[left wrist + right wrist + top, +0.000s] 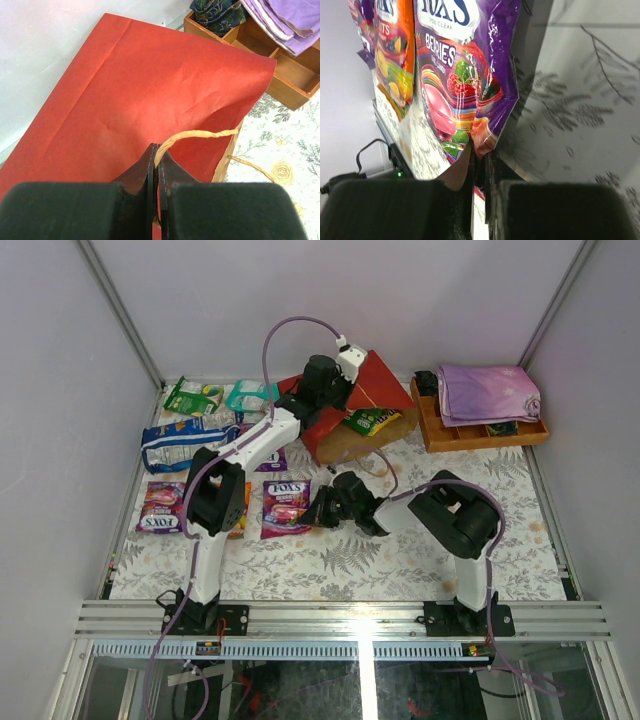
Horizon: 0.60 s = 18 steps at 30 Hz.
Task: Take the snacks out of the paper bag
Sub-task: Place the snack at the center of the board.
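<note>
The red paper bag [375, 390] lies on its side at the back, its brown mouth facing front. A green packet [371, 421] shows in the mouth. My left gripper [318, 392] is over the bag, shut on its string handle [200, 134]; the red bag side [150, 85] fills the left wrist view behind the gripper [158, 148]. My right gripper [322, 508] is shut on the corner of a purple Fox's packet [287, 506] on the table, which also shows in the right wrist view [465, 65] at the gripper [480, 150].
Green [190, 397], teal [250, 395], blue-white [180, 440], purple [162, 508] and orange [240, 512] packets lie at the left. A wooden tray [470, 432] with a folded purple cloth [490, 390] stands at the back right. White walls enclose the table.
</note>
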### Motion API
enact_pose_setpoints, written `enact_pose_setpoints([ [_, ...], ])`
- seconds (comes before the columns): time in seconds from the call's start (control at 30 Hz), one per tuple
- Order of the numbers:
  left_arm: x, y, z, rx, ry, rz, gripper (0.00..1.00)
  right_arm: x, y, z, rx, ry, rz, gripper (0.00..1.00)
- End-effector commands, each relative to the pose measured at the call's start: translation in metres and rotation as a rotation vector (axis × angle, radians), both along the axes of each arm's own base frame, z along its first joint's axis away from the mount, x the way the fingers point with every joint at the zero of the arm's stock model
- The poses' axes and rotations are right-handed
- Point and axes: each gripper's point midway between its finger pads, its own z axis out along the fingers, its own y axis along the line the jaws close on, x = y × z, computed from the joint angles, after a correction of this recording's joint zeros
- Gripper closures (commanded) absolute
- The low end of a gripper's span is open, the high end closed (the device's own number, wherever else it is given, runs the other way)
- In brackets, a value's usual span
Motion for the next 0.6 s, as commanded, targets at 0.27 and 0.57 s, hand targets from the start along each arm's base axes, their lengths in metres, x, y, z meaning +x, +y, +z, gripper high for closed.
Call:
enact_pose_setpoints([
  [0.27,-0.003,0.008,0.035,-0.038,-0.054,0.001,1.00,-0.001,0.041,0.037,0.036,-0.150,0.133,0.32],
  [0.57,-0.003,0.013,0.043,-0.054,-0.057,0.013,1.00,0.011,-0.089,0.088,-0.219,-0.504,-0.127,0.01],
])
